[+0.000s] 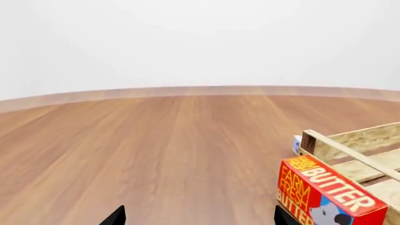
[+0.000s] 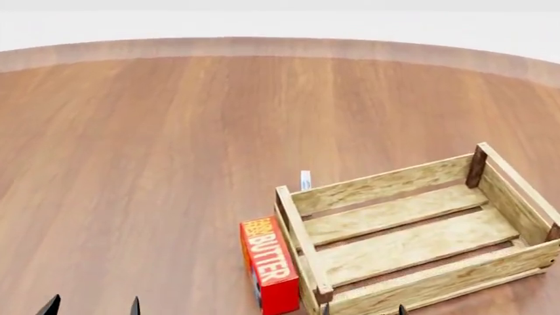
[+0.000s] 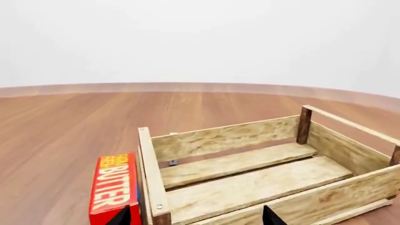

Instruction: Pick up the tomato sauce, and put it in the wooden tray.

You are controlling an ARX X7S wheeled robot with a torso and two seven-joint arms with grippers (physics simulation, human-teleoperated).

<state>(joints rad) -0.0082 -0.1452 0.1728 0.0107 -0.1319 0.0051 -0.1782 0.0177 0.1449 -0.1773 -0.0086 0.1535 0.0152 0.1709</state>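
The tomato sauce is out of view in all three views. The wooden tray (image 2: 385, 182), a light slatted crate with dark corner posts, lies empty on the wood floor at right of centre; it also shows in the right wrist view (image 3: 218, 138) and, in part, in the left wrist view (image 1: 350, 140). My left gripper (image 2: 92, 307) is open at the bottom left, over bare floor, with nothing between its tips (image 1: 200, 218). My right gripper (image 2: 363, 310) is open just short of the tray's near wall, and it too holds nothing (image 3: 196, 216).
A red butter box (image 2: 269, 262) lies against the tray's left end, seen also in both wrist views (image 1: 325, 192) (image 3: 112, 185). A small pale-blue object (image 2: 305, 179) pokes out behind the tray's far left corner. The round wooden floor ends at a curved edge (image 2: 262, 46).
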